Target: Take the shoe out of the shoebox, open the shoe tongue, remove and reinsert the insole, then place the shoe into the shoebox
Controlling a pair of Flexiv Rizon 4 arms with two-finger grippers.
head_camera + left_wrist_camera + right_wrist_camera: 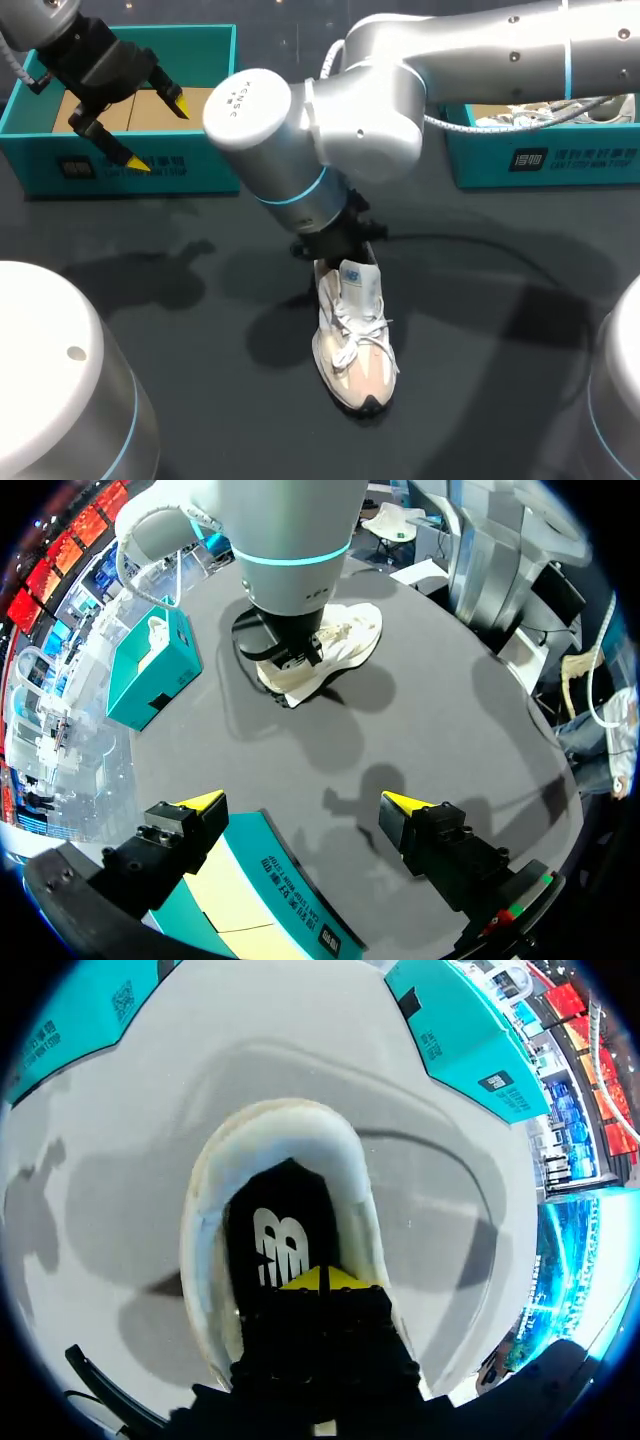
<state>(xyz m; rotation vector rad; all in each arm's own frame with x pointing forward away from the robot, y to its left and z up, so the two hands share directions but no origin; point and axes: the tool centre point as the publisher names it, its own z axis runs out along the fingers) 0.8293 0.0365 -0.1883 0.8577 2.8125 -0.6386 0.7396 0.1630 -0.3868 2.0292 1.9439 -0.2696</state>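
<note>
On the dark table (200,300), the shoe (355,340) is sitting upright on its sole near the middle, out of the shoebox (200,170) and well apart from it, its toe pointing toward the near edge and its white laces (357,325) lying loose across the top.

My right arm (450,50) is crossing in from the right, and my right gripper (340,250) is pointing straight down into the heel opening of the shoe, just behind the raised tongue (352,272). In the right wrist view, that gripper (320,1280) is sitting over the black insole (280,1230), which is lying flat inside the pale collar of the shoe (200,1230). It is shut, and I cannot tell whether it is gripping anything thin.

My left gripper (157,132) is hovering over the teal shoebox at the far left of the table, its two yellow-tipped fingers (178,103) spread wide and holding nothing. In the left wrist view, the gripper (302,802) is hanging above the front wall of the shoebox (290,880), and the shoe (330,645) is showing farther out under my other arm.

A second box (560,160), also teal, is standing at the far right of the table with pale shoes showing inside.
</note>
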